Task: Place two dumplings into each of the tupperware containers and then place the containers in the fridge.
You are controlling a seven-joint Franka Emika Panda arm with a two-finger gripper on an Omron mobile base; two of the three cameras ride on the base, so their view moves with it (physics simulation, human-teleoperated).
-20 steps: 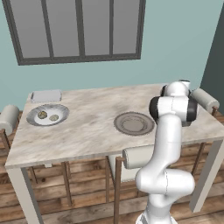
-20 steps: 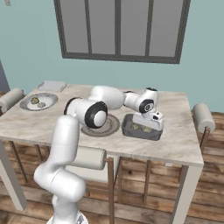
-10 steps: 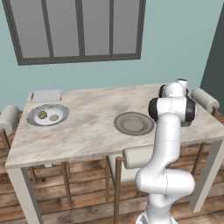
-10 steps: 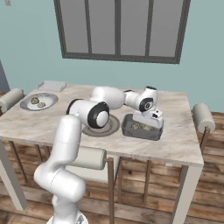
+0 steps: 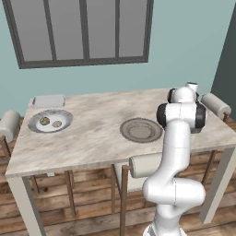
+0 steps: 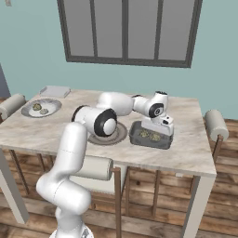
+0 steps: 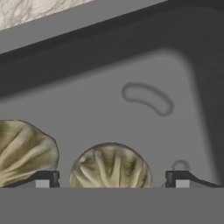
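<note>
While the two-finger gripper [image 7: 113,179] stands spread wide around a pleated tan dumpling [image 7: 111,166] resting in the shallow grey plastic container [image 6: 149,137], lifting straight up should avoid nudging it.

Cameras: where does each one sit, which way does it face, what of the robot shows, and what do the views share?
Left base view: behind the arm to its left, looking forward and down over the table; arm rises at lower right.
Right base view: behind to its right, same table; arm at lower left reaches to the container.
Hand view: on the hand, looking into the container at two dumplings; open gripper straddles one.
Shared: both base views show the plate with two dumplings; right base and hand views share the container.
</note>
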